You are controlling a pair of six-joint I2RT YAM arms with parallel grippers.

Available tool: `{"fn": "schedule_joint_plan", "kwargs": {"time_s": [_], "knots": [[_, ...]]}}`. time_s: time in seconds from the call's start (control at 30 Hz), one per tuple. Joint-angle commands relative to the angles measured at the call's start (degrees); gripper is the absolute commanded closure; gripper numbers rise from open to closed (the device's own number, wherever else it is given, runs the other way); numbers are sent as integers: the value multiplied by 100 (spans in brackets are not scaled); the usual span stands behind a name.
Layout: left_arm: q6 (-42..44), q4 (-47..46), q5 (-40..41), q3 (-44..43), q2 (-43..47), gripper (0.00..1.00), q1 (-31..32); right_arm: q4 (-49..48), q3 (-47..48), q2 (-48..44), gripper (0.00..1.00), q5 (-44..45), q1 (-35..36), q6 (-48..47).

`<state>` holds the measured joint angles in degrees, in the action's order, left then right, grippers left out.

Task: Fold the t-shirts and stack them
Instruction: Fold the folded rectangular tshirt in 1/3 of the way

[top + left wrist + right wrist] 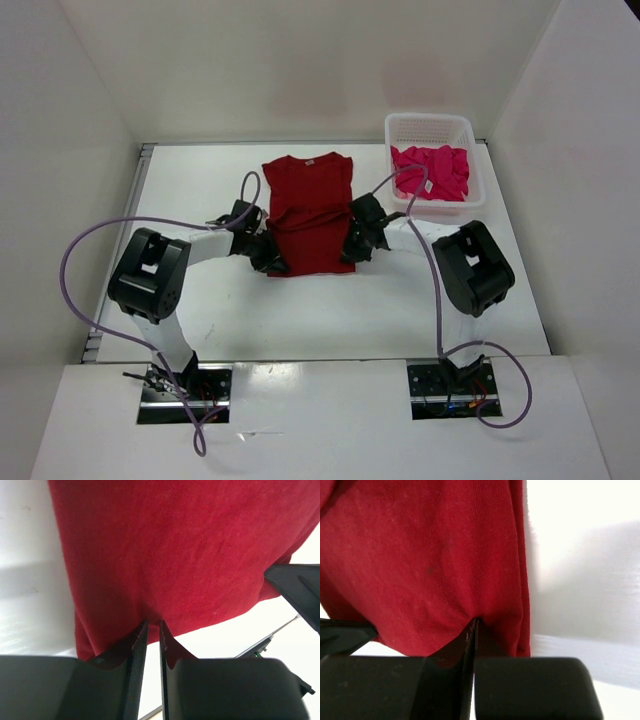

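Pinching the dark red t-shirt (310, 205) at both near corners, ready for a fold.
The left gripper (268, 256) is nipping the hem at the near left corner, its jaws narrowed onto the cloth. The right gripper (354, 246) is clamping the near right corner, its jaws pressed together on the fabric. The shirt is lying on the table (300, 315) with a rumpled fold across its middle, collar away from the arms, so a paired grip should lift the hem evenly. A magenta-pink t-shirt (432, 172) is sitting bunched in the white basket (430, 121) nearby.

No text, label, brand, number or sign is readable on anything in view.
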<state>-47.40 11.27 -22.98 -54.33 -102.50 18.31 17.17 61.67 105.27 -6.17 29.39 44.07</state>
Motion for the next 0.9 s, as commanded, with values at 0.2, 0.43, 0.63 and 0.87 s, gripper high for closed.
{"fn": "schedule_joint_plan", "kwargs": {"time_s": [0.2, 0.43, 0.63, 0.87], "knots": [[196, 587, 374, 1090, 642, 78, -11, 67, -1314, -682, 100, 222, 769, 523], [319, 1299, 313, 750, 1513, 76, 42, 814, -581, -1659, 97, 468, 823, 523], [319, 1045, 58, 668, 1418, 76, 42, 499, 256, -959, 100, -49, 876, 391], [319, 640, 57, 669, 758, 76, 94, 120, 1153, 290, 100, -156, 1192, 268]]}}
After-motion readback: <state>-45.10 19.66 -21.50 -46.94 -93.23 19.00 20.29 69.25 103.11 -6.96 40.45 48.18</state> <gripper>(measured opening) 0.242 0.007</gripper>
